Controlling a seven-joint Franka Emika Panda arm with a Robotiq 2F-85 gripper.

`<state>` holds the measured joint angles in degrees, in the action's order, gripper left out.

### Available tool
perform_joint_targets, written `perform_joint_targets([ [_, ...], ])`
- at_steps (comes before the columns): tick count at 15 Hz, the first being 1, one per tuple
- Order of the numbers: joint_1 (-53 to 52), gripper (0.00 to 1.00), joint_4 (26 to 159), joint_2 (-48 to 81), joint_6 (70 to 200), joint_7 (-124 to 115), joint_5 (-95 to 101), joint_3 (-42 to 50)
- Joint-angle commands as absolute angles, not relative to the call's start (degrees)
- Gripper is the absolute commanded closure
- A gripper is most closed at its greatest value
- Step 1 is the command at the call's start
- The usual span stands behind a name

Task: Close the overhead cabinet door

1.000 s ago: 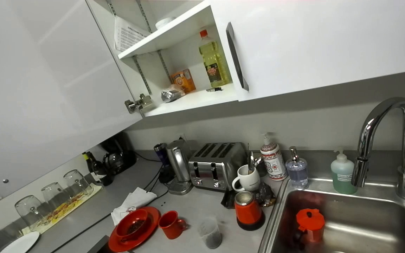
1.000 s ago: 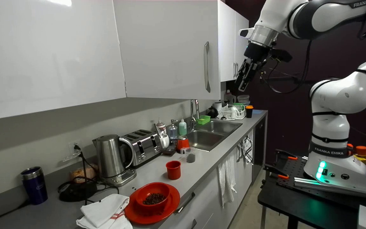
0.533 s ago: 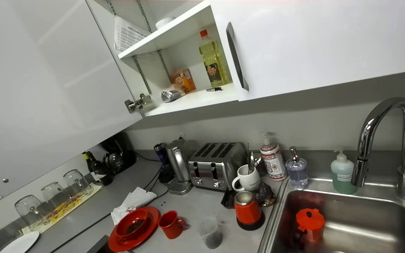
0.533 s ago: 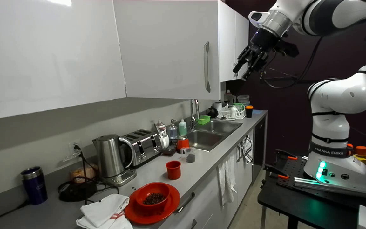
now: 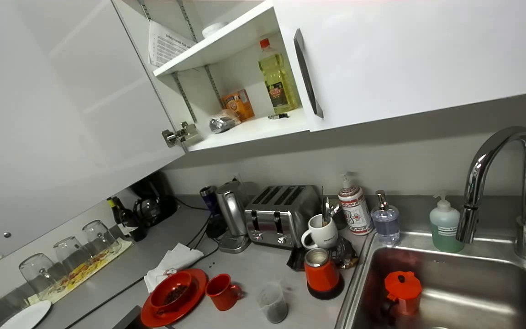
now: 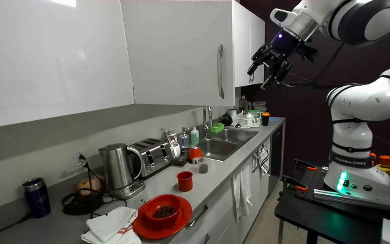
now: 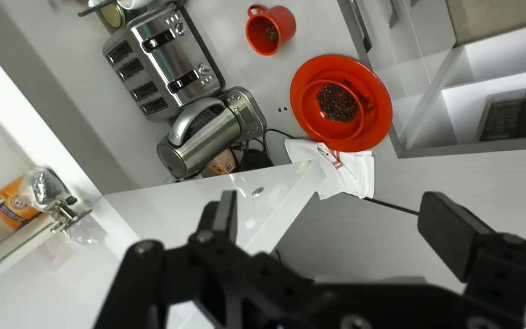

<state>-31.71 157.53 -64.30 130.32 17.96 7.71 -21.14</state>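
The overhead cabinet door (image 6: 178,54) is a glossy white panel, swung open. Its slim metal bar handle (image 6: 220,69) is near its free edge. In an exterior view the door's inner face (image 5: 62,114) fills the upper left, with its hinge at the cabinet's edge. My gripper (image 6: 257,80) is in the air to the right of the door's free edge in the picture, with spread fingers and nothing between them. In the wrist view the door (image 7: 167,205) runs behind the left finger of the open gripper (image 7: 330,201), its free edge showing between the fingers. I see no contact.
The open cabinet's shelf (image 5: 249,137) holds a yellow bottle (image 5: 277,82) and an orange box (image 5: 239,105). A closed neighbouring door (image 5: 418,55) is beside it. Below, the counter carries a toaster (image 5: 286,214), a kettle (image 6: 115,166), a red plate (image 6: 186,213) and a red mug (image 6: 185,181).
The gripper's fingers are as wide apart as before. The arm has shifted to the right and tilted, and its fingertips are higher in the exterior view. The door has not moved.
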Motion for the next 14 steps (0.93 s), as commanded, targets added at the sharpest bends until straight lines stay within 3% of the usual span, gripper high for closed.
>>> perform_joint_targets([
  [1, -33.3, 0.00, 157.4, -63.7, 131.4, 19.4, 12.7, -24.0],
  [7, -34.7, 0.00, 155.7, -60.6, 131.4, 18.9, 19.4, -29.4],
  [14, -28.9, 0.00, 151.0, -52.9, 133.9, 18.3, 30.1, -33.3],
])
